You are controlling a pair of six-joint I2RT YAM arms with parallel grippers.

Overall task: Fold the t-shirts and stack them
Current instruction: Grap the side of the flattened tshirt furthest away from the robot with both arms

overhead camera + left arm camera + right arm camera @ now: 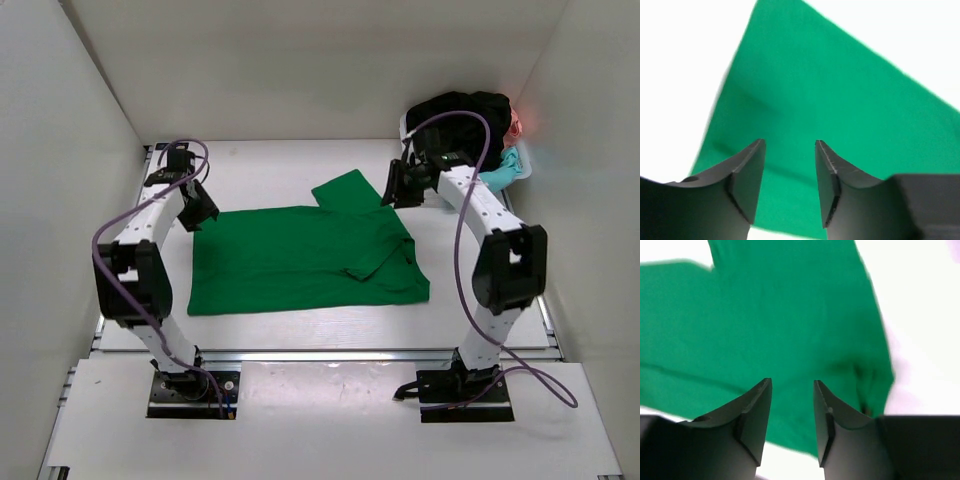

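Observation:
A bright green t-shirt [300, 258] lies spread on the white table, one sleeve sticking out at the back [348, 190] and a fold near its right side. My left gripper [203, 215] is open and empty over the shirt's back left corner; the cloth fills the left wrist view [830, 100]. My right gripper [392, 187] is open and empty over the back right sleeve; green cloth shows in the right wrist view [790, 330]. A black t-shirt [462, 115], with pink [516, 124] and light teal [505, 167] cloth, is heaped at the back right.
The heap sits in a white basket [522, 170] in the back right corner. White walls close in the table on left, back and right. Purple cables [470, 200] loop over both arms.

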